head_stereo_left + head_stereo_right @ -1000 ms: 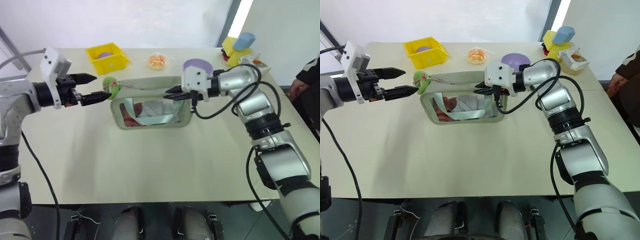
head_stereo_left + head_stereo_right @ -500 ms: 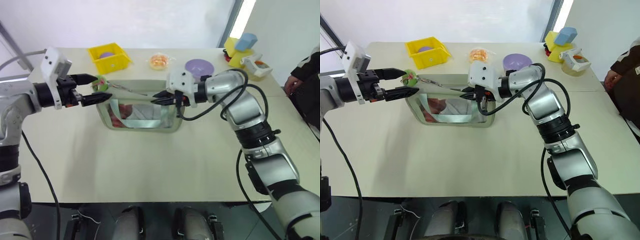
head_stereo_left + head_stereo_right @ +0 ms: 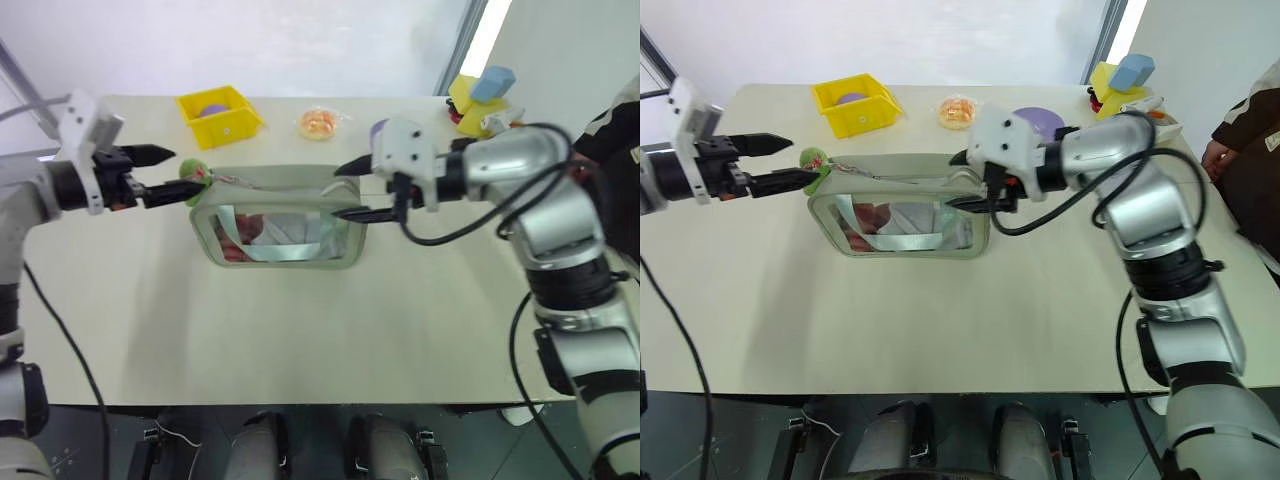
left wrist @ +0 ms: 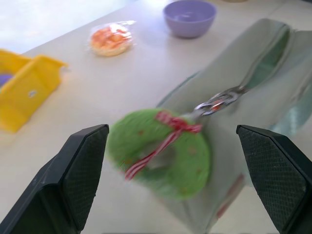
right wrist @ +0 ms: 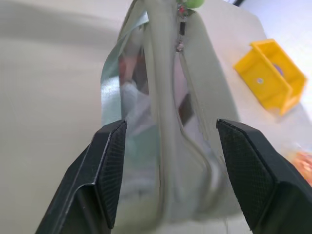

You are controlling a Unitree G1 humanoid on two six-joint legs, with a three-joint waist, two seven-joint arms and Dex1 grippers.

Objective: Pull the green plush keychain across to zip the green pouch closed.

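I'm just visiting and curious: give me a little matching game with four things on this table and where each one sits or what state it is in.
Things:
1. green plush keychain
2. green pouch
3. purple bowl
4. yellow bin

Places or states:
A. at the table's far edge, toward the robot's left, with something purple inside
B. hanging off the pouch's end between the open fingers of the left tool
C. standing on its side mid-table, clear window facing the robot
D. behind the right tool

Pairs: 1-B, 2-C, 3-D, 4-A
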